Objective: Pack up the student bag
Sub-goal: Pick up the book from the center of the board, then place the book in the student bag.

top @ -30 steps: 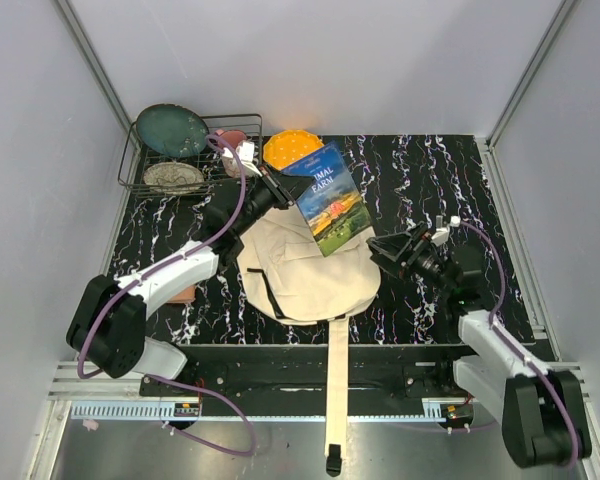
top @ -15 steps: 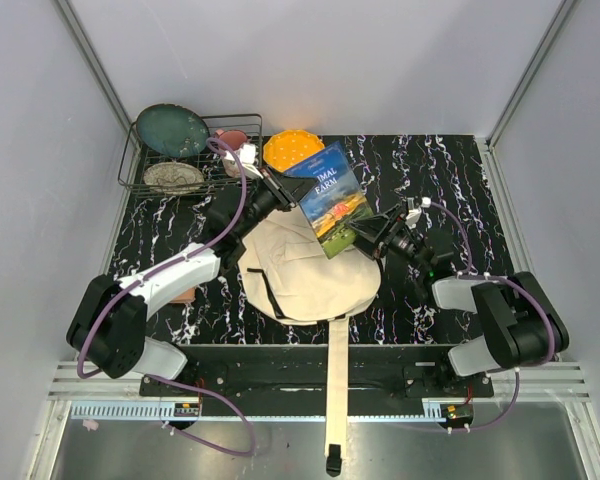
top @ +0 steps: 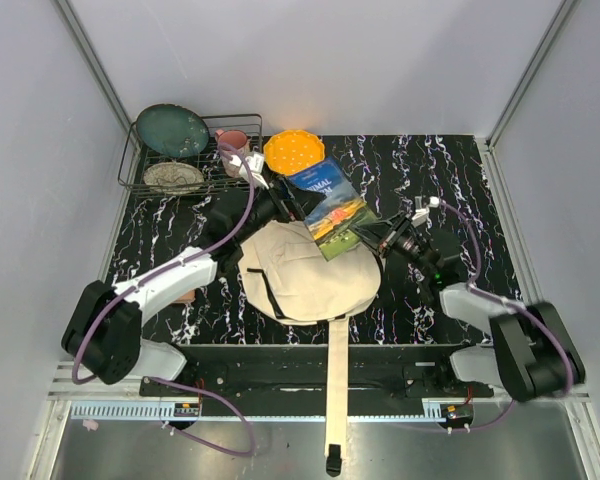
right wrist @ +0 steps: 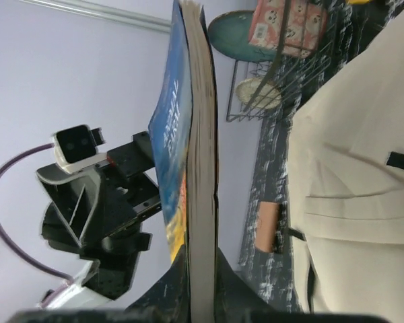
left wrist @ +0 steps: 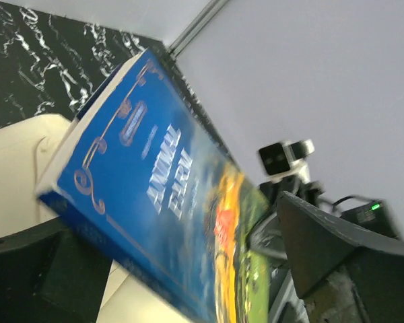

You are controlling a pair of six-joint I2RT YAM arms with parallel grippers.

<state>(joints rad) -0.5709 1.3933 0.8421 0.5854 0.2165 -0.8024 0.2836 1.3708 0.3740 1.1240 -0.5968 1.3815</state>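
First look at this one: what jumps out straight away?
A blue book hangs tilted over the cream bag at mid-table. The right gripper is clamped on its lower corner and the left gripper stands open at its opposite edge. Behind them a wire rack sits in the far-left corner, with a yellow dish beside it.

Cream student bag point(top: 305, 275), black trim. Blue book point(top: 330, 205) cover with yellow-green picture. Black surface point(top: 440, 170), white marble veining. Orange dish point(top: 293, 150); teal plate point(top: 172, 130).
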